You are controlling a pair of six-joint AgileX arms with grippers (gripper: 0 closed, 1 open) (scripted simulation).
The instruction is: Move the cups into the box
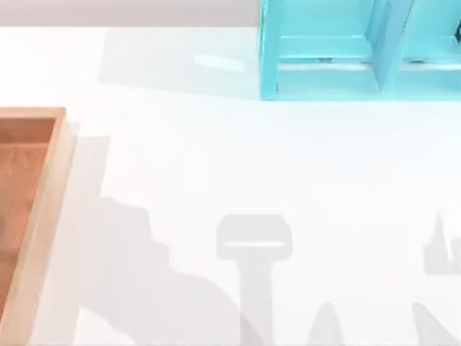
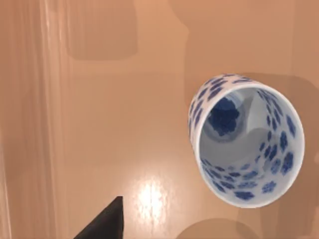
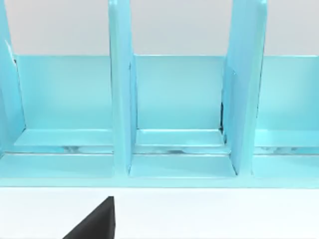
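Left tool (image 2: 102,224) state we cannot tell; it hovers above the blue-floral white cup (image 2: 246,142) resting on the wooden box (image 2: 99,124) floor, presumably delivered.

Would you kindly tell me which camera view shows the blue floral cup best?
The left wrist view: the blue floral cup stands on the box floor, its inside exposed. The top view catches just part of the box and of the turquoise shelf; the right wrist view faces the turquoise shelf.

The white cup with blue floral pattern (image 2: 246,142) stands upright and empty on the floor of the shallow orange-brown wooden box (image 1: 45,194), whose light rim wall lies at the table's left edge.
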